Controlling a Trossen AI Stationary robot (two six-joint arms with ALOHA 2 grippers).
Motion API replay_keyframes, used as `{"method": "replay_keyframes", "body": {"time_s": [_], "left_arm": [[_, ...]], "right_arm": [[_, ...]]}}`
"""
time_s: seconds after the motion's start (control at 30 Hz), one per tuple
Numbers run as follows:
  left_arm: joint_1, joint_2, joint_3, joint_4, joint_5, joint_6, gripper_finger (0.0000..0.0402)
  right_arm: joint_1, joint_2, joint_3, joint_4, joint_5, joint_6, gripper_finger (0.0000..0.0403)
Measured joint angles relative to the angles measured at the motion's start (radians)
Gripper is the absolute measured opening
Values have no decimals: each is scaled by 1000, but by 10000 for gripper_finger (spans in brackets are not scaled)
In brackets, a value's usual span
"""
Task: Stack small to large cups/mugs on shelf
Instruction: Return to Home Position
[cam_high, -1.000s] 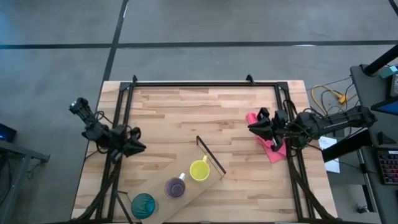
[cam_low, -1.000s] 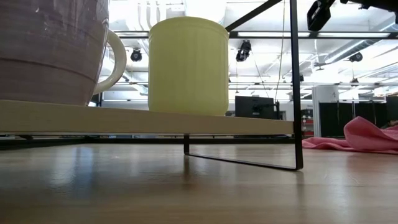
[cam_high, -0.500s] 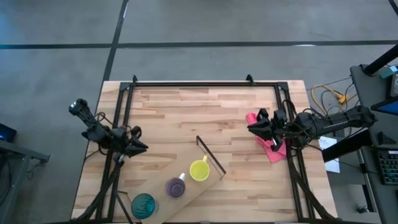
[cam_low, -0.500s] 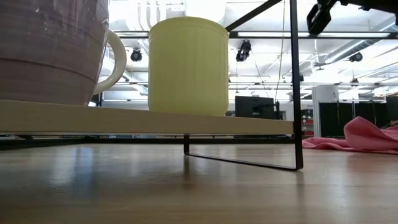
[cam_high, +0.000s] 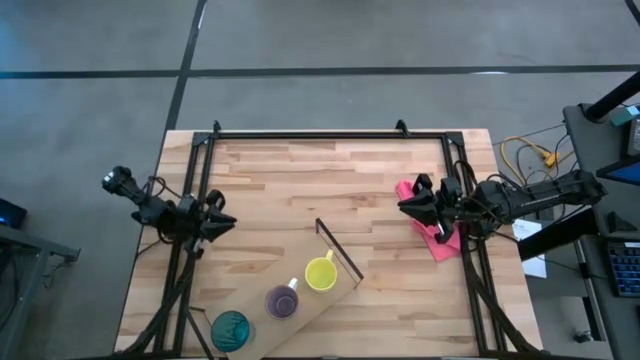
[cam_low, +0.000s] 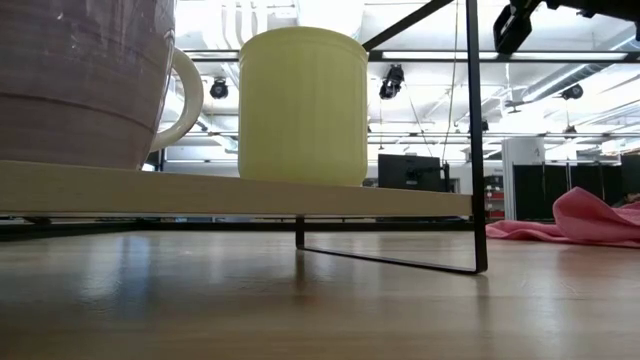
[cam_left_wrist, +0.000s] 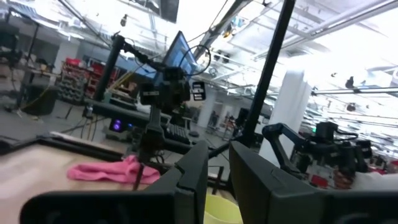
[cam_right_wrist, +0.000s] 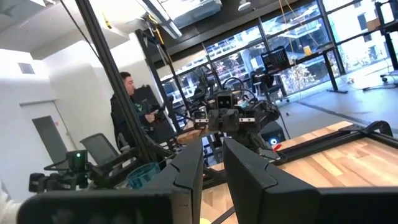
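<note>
The shelf board (cam_high: 300, 315) lies slantwise at the table's near edge, its dark metal frame (cam_high: 338, 250) upright at its far right end. On the board stand, in a row, the teal tumbler (cam_high: 230, 328), the purple cup (cam_high: 282, 301) and the yellow mug (cam_high: 320, 272). The low view shows the yellow mug (cam_low: 300, 105) and the purple cup (cam_low: 80, 80) upright on the board (cam_low: 230, 195). My left gripper (cam_high: 224, 223) is slightly open and empty at the table's left edge. My right gripper (cam_high: 405, 206) is slightly open and empty at the right, next to the pink cloth (cam_high: 432, 238).
The pink cloth lies bunched at the table's right edge under my right arm. A dark rail frame (cam_high: 330, 134) runs along the far, left and right edges. Bare wood lies in the table's middle and far part. A person (cam_right_wrist: 127, 106) sits in the room beyond.
My left gripper has drawn back a little toward the table's far left and stays slightly open. The cups and the shelf board have kept still.
</note>
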Motion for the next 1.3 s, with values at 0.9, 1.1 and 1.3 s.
{"method": "replay_keyframes", "body": {"time_s": [0.9,1.1,1.3], "left_arm": [[335,160,2,-102,367,-199,52],[335,130,8,-157,365,-199,52],[335,70,10,-240,318,-234,52]], "right_arm": [[0,0,0,-6,-56,-63,59],[4,0,-21,-19,-114,-34,59],[31,-13,-73,54,-118,-35,59]]}}
